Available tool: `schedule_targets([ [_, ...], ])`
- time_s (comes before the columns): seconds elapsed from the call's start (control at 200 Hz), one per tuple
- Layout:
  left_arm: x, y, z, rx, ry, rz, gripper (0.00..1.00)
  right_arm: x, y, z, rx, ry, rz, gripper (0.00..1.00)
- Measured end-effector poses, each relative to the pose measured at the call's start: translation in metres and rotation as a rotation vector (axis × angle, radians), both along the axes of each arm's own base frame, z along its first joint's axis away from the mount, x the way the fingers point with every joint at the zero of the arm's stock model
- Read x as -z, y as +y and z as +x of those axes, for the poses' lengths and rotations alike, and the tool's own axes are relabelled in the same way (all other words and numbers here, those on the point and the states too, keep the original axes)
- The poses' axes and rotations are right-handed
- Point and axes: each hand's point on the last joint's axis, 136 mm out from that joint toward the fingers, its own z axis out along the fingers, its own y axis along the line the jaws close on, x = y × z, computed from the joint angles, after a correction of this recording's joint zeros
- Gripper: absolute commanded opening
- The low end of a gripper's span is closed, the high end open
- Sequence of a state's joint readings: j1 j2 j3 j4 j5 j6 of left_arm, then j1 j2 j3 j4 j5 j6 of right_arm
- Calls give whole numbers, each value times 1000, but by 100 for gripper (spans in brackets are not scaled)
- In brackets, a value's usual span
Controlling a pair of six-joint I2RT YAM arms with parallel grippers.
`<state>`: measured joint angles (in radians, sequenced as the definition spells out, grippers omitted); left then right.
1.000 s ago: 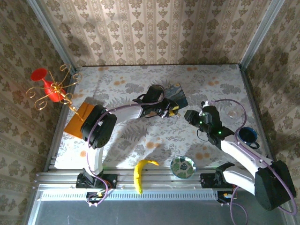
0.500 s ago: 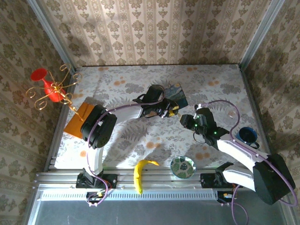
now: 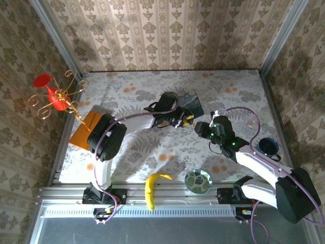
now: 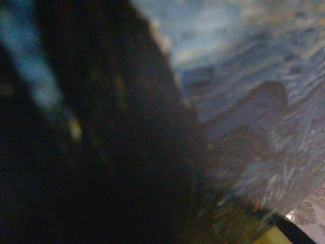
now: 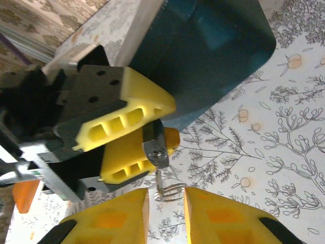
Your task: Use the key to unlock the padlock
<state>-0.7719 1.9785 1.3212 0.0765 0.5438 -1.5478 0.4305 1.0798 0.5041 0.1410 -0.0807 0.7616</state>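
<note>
Padlock clamped in my left gripper, key reaching down to my right fingertips.
In the right wrist view my left gripper (image 5: 163, 127) comes in from 9 o'clock and is clenched on the padlock (image 5: 155, 146), a small dark body with a silvery part, pinched near the tips of its yellow fingers. The blue box (image 5: 213, 51) stands at 1 o'clock from the padlock, on the floral table (image 5: 274, 152). A thin key (image 5: 159, 180) runs from the padlock toward 6 o'clock and ends in a wire ring. My right gripper (image 5: 166, 204) sits at 6 o'clock of the padlock, near it, its fingers drawn close on either side of that ring. Whether they actually pinch it I cannot tell.
</note>
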Motion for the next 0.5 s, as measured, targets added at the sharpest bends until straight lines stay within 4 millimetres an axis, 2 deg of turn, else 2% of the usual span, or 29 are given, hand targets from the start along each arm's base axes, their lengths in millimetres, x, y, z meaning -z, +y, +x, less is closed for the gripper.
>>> schedule_targets([
  [0.235,0,0,0,2,1,-1,0,-6,-1,0,2,-17,7,24],
  [0.5,-1,0,0,3,0,-3,0,10,4,1,-10,22,-10,24],
])
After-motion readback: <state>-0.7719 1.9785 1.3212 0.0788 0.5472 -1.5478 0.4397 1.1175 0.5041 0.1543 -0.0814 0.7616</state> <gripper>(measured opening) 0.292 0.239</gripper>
